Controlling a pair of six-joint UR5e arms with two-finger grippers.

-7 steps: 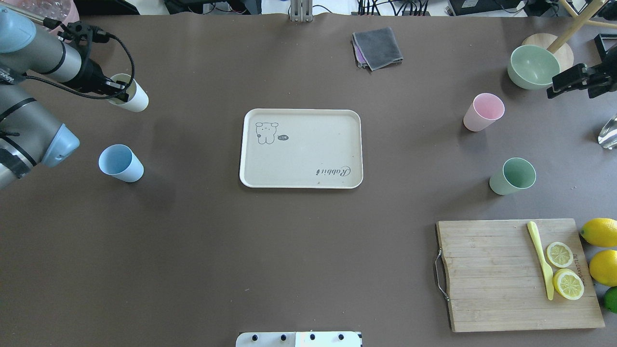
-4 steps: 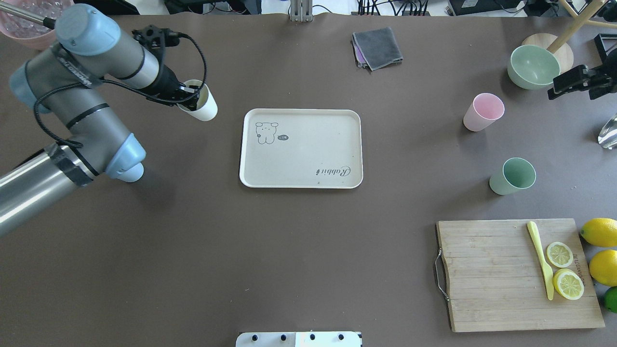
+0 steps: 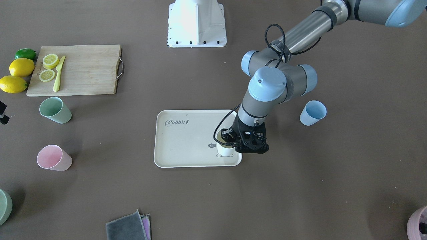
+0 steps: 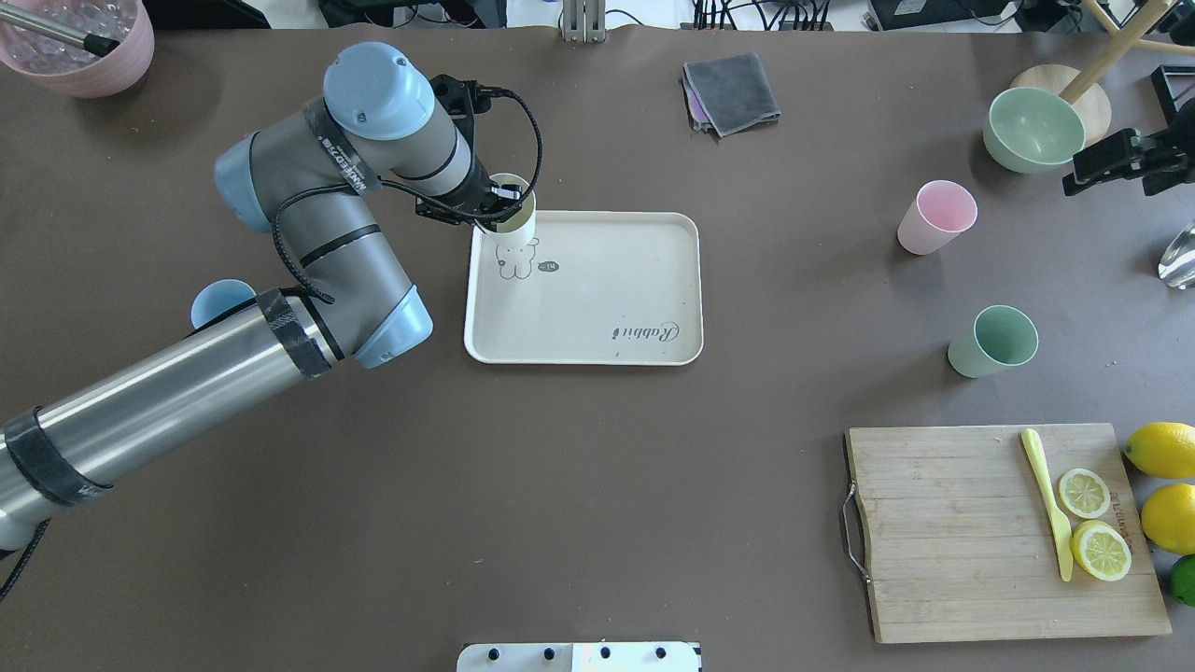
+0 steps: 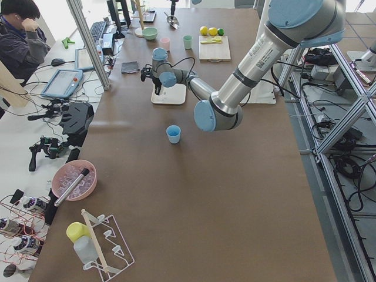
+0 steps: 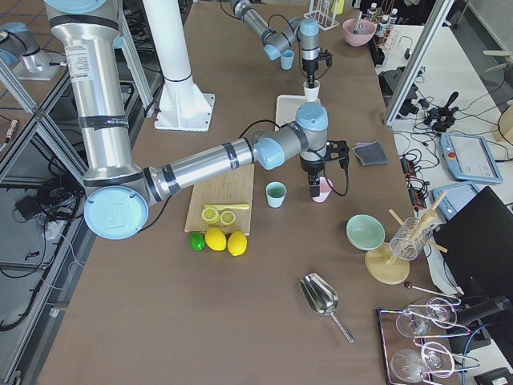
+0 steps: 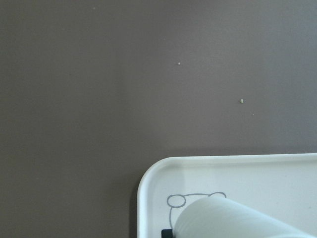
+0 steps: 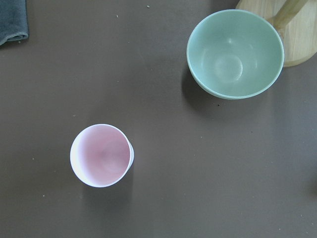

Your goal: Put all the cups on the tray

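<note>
My left gripper (image 4: 493, 200) is shut on the rim of the cream-yellow cup (image 4: 516, 217), which it holds upright over the far left corner of the tray (image 4: 607, 299), above the rabbit drawing. I cannot tell if the cup's base (image 3: 225, 150) touches the tray (image 3: 180, 146). The blue cup (image 3: 312, 112) stands on the table left of the tray, partly hidden by the arm in the overhead view. The pink cup (image 4: 936, 217) and green cup (image 4: 994, 341) stand to the tray's right. My right gripper (image 4: 1083, 168) hovers high near the pink cup (image 8: 101, 155); it is open.
A sage-green bowl (image 4: 1032, 129) sits at the far right. A cutting board (image 4: 971, 560) with a knife and lemon slices lies front right, with lemons (image 4: 1162, 450) beside it. There is a grey cloth (image 4: 731, 91) at the back, a pink pot (image 4: 84, 65) far left, and a person (image 5: 20, 29) off the table.
The left arm has carried the cream-yellow cup rightward from the table's far left to over the tray's corner. The right gripper has hardly moved.
</note>
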